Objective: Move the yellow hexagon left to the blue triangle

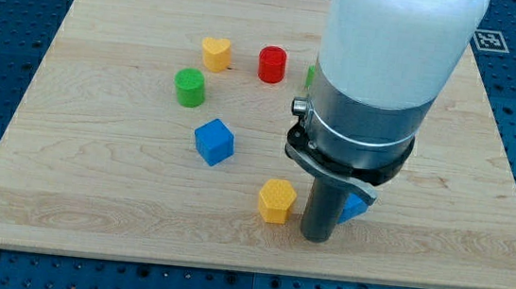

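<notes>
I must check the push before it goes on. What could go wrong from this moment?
1. My tip stands between the yellow hexagon and the blue triangle, so I may knock the triangle away.
2. The arm hides most of the triangle, so its exact place is unclear.
3. The blue cube lies up-left of the hexagon; a stray push could hit it.

A pale wooden board [92,195] was laid over a blue perforated bench [3,35]. Toward the far side, a yellow heart [215,53] and a red cylinder [271,64] were seen, with a green cylinder [189,88] just nearer. A blue cube [214,141] was placed near the middle. Nearer still, a yellow hexagon [276,200] was found, and to its right a blue triangle [354,208], largely hidden. A green block [310,75] was barely visible at the far side.
</notes>
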{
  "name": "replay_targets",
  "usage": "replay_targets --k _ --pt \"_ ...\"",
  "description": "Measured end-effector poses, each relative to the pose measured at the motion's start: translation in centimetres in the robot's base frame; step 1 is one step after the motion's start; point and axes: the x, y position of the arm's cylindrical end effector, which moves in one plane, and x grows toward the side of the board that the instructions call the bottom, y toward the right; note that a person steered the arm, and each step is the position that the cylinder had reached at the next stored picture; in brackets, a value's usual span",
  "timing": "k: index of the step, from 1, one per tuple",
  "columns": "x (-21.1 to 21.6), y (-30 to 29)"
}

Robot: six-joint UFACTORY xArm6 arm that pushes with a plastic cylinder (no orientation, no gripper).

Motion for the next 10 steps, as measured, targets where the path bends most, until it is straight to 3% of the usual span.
replay_targets --k 2,8,10 --pt "2.7 -2.3" --pt "-3.3 -10.0" --pt "-4.3 -9.5"
